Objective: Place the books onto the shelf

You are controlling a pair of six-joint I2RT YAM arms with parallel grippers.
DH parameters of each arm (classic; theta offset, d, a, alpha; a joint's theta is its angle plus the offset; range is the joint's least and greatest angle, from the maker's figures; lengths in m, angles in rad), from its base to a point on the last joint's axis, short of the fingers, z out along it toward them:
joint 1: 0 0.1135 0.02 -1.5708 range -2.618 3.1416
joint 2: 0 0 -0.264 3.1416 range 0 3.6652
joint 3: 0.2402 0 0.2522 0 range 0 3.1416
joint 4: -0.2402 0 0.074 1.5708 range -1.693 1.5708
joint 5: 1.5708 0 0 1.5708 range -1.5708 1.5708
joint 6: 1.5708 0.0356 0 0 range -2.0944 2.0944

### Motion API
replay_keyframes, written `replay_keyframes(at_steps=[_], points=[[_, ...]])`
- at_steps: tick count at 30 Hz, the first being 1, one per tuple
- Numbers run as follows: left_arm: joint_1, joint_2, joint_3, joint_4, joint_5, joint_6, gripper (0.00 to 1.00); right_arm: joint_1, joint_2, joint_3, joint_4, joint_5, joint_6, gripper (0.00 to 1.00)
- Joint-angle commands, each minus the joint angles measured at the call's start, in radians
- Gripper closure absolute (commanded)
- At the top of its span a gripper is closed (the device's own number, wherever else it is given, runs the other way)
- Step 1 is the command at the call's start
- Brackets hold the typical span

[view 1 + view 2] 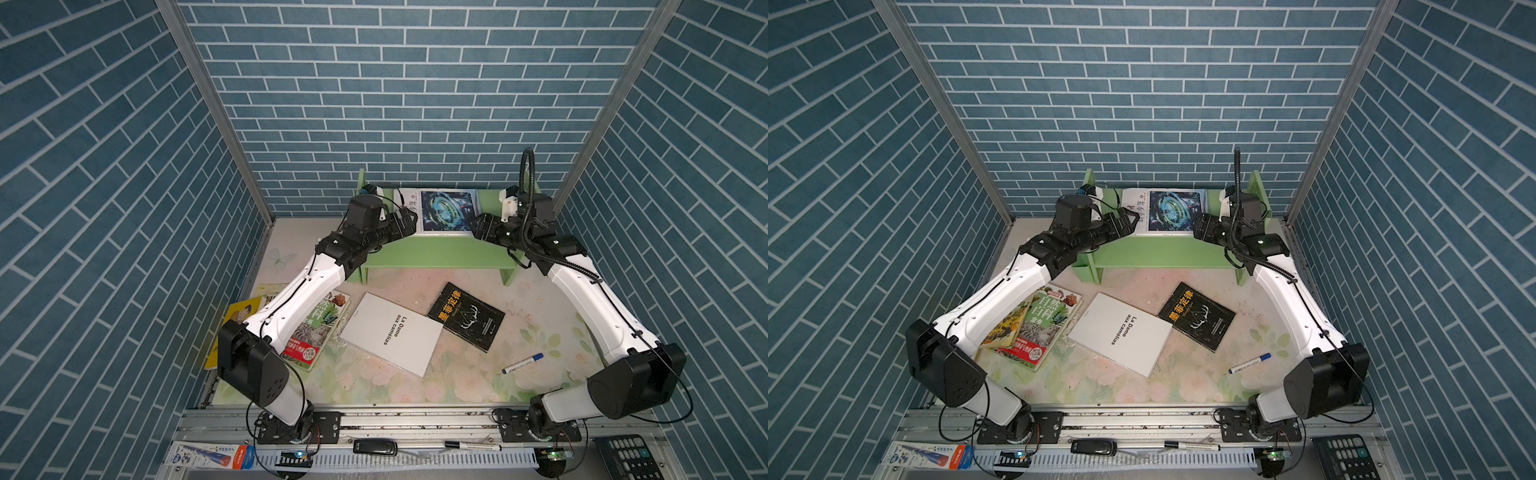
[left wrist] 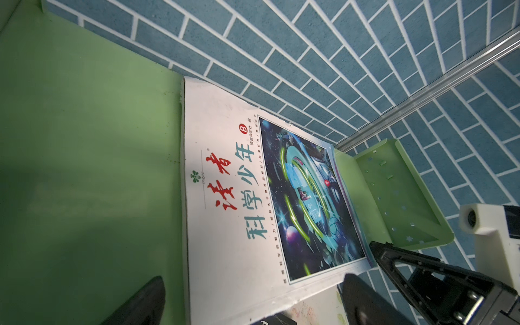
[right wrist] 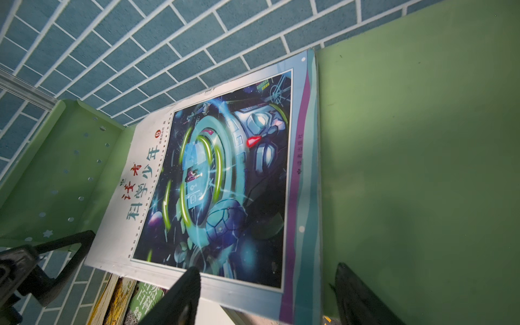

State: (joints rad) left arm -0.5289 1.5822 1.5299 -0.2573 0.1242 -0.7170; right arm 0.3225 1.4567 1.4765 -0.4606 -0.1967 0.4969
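Note:
The white book with the blue sci-fi picture (image 1: 446,212) (image 1: 1173,212) (image 2: 253,197) (image 3: 225,174) lies flat on the upper board of the green shelf (image 1: 436,253) (image 1: 1163,253) (image 2: 84,140) (image 3: 422,140). My left gripper (image 1: 409,222) (image 2: 254,302) is open, its fingers straddling the book's front left corner. Open too, my right gripper (image 1: 478,226) (image 3: 267,295) straddles the front right corner. On the table lie the white book (image 1: 392,334), the black book (image 1: 466,316), the green botanical book (image 1: 320,328) and two yellow books (image 1: 237,320) (image 1: 1009,324), partly under my left arm.
A blue-capped marker (image 1: 522,363) lies on the table at the right. The shelf's peg-holed side panels (image 2: 394,191) (image 3: 64,174) rise at both ends, and a small green box (image 1: 1081,266) hangs on its left. Brick walls close in on three sides.

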Motion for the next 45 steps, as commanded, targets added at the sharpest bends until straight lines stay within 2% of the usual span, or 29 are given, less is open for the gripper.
replay_keyframes(at_steps=[1, 45], points=[[0.003, 0.01, 0.007, -0.02, -0.009, 0.018, 0.0, -0.002, 0.02, 0.03, -0.021, -0.018, -0.001, 0.24], [0.003, 0.075, 0.075, -0.043, 0.012, 0.031, 0.0, -0.001, 0.049, 0.047, 0.001, -0.064, 0.017, 0.24]])
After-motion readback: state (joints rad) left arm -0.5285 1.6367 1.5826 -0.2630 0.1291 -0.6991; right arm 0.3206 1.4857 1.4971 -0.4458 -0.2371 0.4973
